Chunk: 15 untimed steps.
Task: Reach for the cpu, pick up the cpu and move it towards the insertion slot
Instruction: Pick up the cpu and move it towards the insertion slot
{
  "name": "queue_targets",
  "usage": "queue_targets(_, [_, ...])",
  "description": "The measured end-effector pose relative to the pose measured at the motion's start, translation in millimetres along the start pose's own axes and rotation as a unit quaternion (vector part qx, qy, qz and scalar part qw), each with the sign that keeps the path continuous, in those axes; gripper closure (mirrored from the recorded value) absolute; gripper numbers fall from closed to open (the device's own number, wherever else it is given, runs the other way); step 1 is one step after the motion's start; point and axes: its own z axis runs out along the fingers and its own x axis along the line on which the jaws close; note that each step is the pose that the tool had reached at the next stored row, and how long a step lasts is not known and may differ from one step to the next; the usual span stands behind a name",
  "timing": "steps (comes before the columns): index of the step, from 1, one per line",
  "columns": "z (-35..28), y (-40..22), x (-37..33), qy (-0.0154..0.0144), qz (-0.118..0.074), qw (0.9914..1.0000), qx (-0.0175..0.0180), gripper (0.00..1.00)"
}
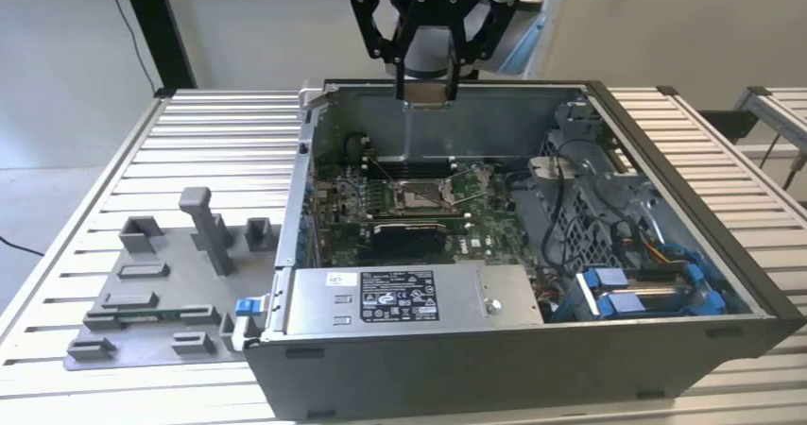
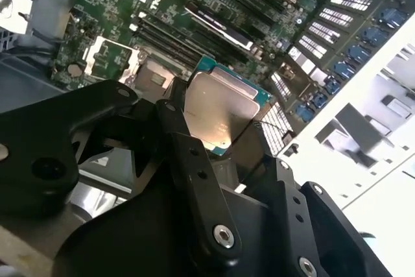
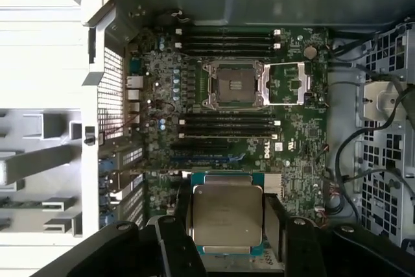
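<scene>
A: What does the exterior view give you that the wrist cameras don't?

B: The whole setting. The gripper [image 1: 426, 94] hangs above the back edge of the open computer case [image 1: 681, 349], which sits on a ribbed metal table [image 1: 214, 132]. On the exterior view's left lies a grey fixture plate [image 1: 151, 293] with upright blocks. The insertion slot [image 1: 417, 195] sits low inside the case, well below the gripper.

A: And the wrist cameras?

B: They show the chip up close. In the first wrist view the cpu [image 3: 227, 215] is a flat square with a dull silver lid and a teal-green rim, pinched on two opposite sides by black fingers [image 3: 272, 222]. In the second wrist view the cpu [image 2: 224, 111] catches a soft sheen, with the gripper's black linkage bars in front of it.

A: So the fingers are clenched on it?

B: Yes, closed onto its edges, holding it clear of the board.

A: The socket itself?

B: In the first wrist view the insertion slot [image 3: 233, 84] has a shiny metal frame, a dark brown centre and its hinged plate flipped open beside it, on a green motherboard [image 3: 292, 141] between black memory slots. The chip is held apart from it.
</scene>
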Motion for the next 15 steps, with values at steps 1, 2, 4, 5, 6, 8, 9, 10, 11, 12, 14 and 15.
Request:
queue_targets(1, [0.1, 0.8, -1.2, -0.0003, 0.0, 1.0, 0.0, 1.0])
queue_targets(2, [0.2, 1.6, -2.3, -0.0005, 0.0, 1.0, 0.0, 1.0])
queue_targets(4, [0.3, 3.3, -4.6, -0.0011, 0.001, 1.0, 0.0, 1.0])
queue_targets(5, [0.4, 4.1, -5.8, -0.0014, 0.001, 1.0, 0.0, 1.0])
queue_targets(6, [0.4, 4.8, -6.9, -0.0017, 0.001, 1.0, -0.0001, 1.0])
queue_targets(8, [0.6, 6.4, -9.3, -0.0023, 0.002, 1.0, -0.0001, 1.0])
queue_targets(9, [0.6, 7.1, -10.6, -0.0026, 0.002, 1.0, -0.0001, 1.0])
queue_targets(10, [0.7, 7.9, -11.7, -0.0029, 0.002, 0.99999, -0.0001, 1.0])
queue_targets(11, [0.8, 8.7, -12.9, -0.0032, 0.002, 0.99999, -0.0001, 1.0])
queue_targets(12, [0.9, 9.4, -14.0, -0.0034, 0.003, 0.99999, -0.0001, 1.0])
queue_targets(14, [1.0, 10.8, -16.5, -0.0037, 0.003, 0.99999, -0.0001, 1.0])
queue_targets(15, [1.2, 11.6, -17.7, -0.0039, 0.003, 0.99999, -0.0002, 1.0])
